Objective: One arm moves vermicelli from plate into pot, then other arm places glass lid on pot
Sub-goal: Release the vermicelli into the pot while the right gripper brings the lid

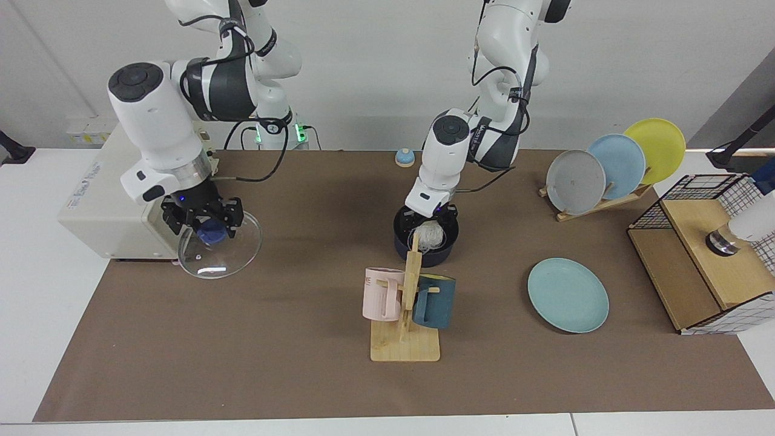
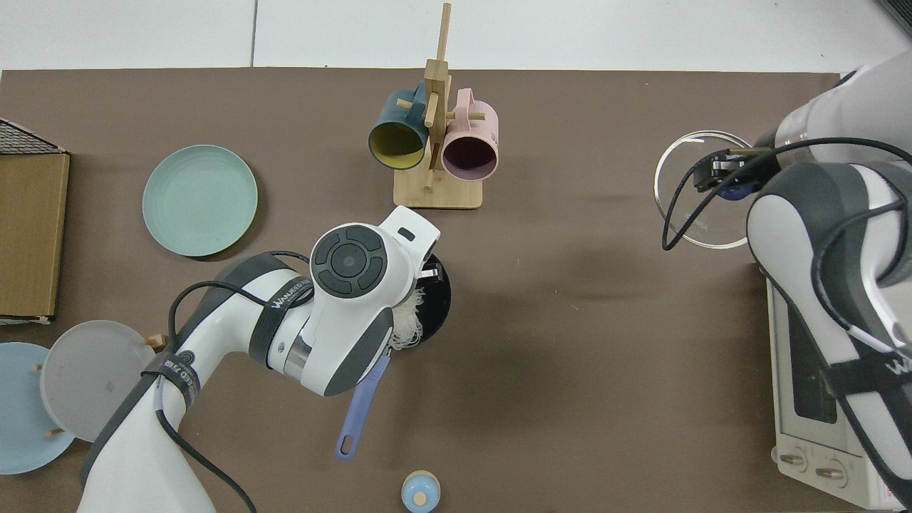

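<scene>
Whitish vermicelli sits inside your pot, left pincer clamped on it, arm hiding the rim. Well clear of the pot, your right pincer grips the glass lid above open tabletop.

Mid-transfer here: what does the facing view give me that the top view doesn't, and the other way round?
Only the facing view: the left gripper right above the vermicelli inside the pot, and a yellow plate in the rack. From above, the arm's wrist hides that gripper and most of the pot.
Only the top view: the pot's blue handle and the oven's dials.
Both: the plate bare, and the right gripper holding the glass lid by its knob, away from the pot.
</scene>
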